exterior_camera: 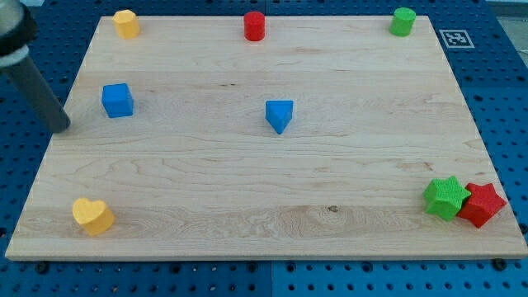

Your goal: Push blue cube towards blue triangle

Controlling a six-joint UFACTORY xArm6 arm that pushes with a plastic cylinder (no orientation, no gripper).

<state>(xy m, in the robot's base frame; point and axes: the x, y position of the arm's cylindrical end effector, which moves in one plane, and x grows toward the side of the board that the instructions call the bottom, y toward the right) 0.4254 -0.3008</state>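
Note:
The blue cube (117, 100) sits on the wooden board at the view's left, in the upper half. The blue triangle (280, 115) lies near the board's middle, to the right of the cube and slightly lower. My dark rod comes in from the view's top left, and my tip (62, 126) rests at the board's left edge, left of the blue cube and a little below it, apart from it by about a cube's width.
A yellow block (125, 24), a red cylinder (254, 26) and a green cylinder (403, 21) stand along the top edge. A yellow heart (92, 215) lies at bottom left. A green star (446, 197) and a red star (483, 204) touch at bottom right.

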